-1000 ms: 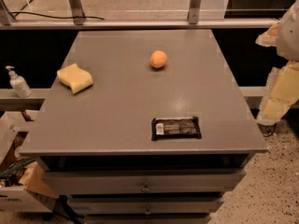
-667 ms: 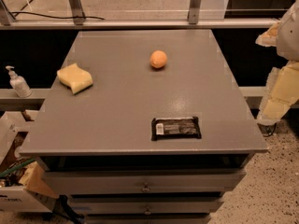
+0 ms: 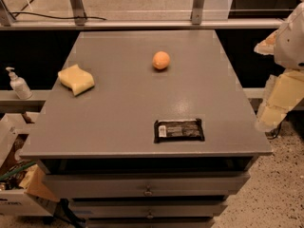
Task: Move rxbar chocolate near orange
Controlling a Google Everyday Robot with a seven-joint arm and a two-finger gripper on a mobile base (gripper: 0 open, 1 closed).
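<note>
The rxbar chocolate is a flat black wrapped bar with a small white label at its left end. It lies near the front edge of the grey table, right of centre. The orange is a small round fruit resting further back, near the table's middle. My gripper hangs on the pale arm at the right edge of the camera view. It is beyond the table's right side, off the surface and well apart from both objects.
A pale yellow curved sponge lies on the table's left side. The table has drawers at the front. A pump bottle stands on a ledge to the left, with cardboard boxes on the floor below. A metal rail runs behind.
</note>
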